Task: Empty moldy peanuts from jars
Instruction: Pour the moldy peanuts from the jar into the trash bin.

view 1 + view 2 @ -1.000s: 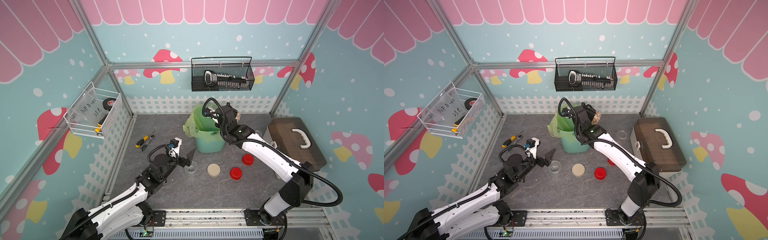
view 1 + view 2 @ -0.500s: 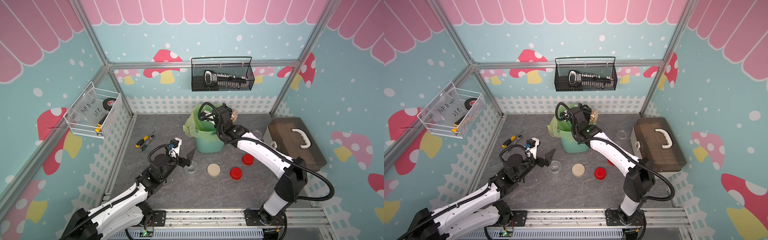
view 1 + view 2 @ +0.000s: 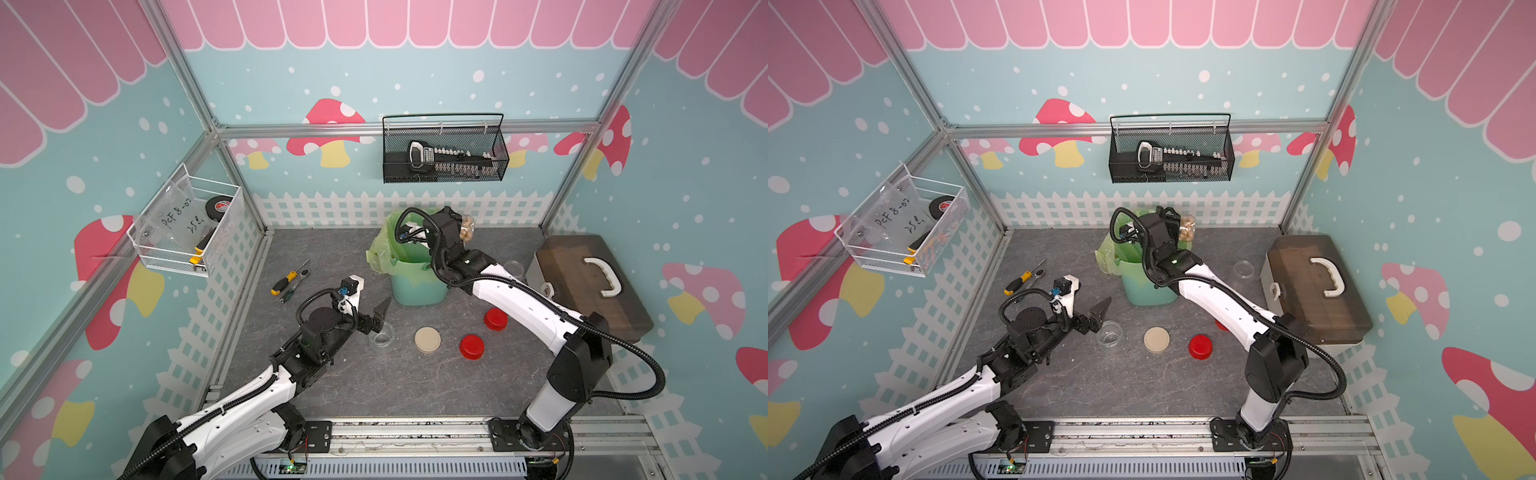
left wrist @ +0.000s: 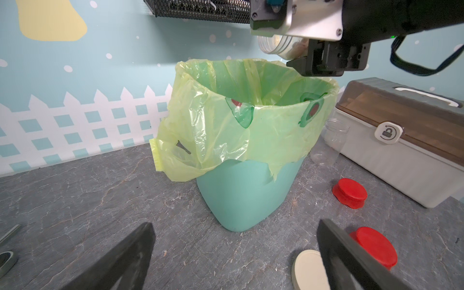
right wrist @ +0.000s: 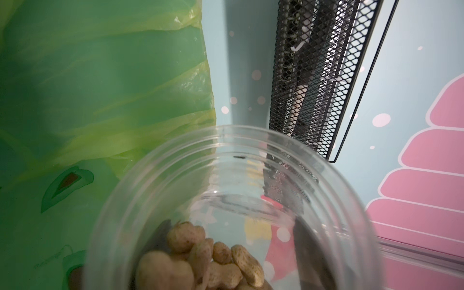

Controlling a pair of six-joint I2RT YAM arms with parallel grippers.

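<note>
Three jars are open and only one has anything in it. Your right gripper (image 3: 458,233) is clamped round the body of the full jar (image 3: 468,227), holding it tipped almost sideways above the bin (image 3: 419,286), which stands at twelve o'clock on the table, with the jar over the rim's two o'clock edge. The peanuts (image 5: 200,258) lie heaped toward the base, and none looks to have left the mouth, which faces the green bag (image 5: 100,75). Your left gripper (image 4: 236,224) has its fingers spread wide and empty at nine o'clock, just beside the near empty jar (image 3: 382,338). The far empty jar (image 3: 513,268) sits at two o'clock against the toolbox (image 3: 590,291). The beige lid (image 3: 427,340) lies mid-table, with the two red lids (image 3: 471,347) toward three to four o'clock of it. Expect the jar to be light, thin-walled and slick, so hold it across the middle of the body, below the threads, firmly enough not to twist but without squashing it. The peanuts are dry, loose and light. They will likely go in one rush and may bounce, so bring the mouth well over the bag first, since its floppy edge won't catch strays.
</note>
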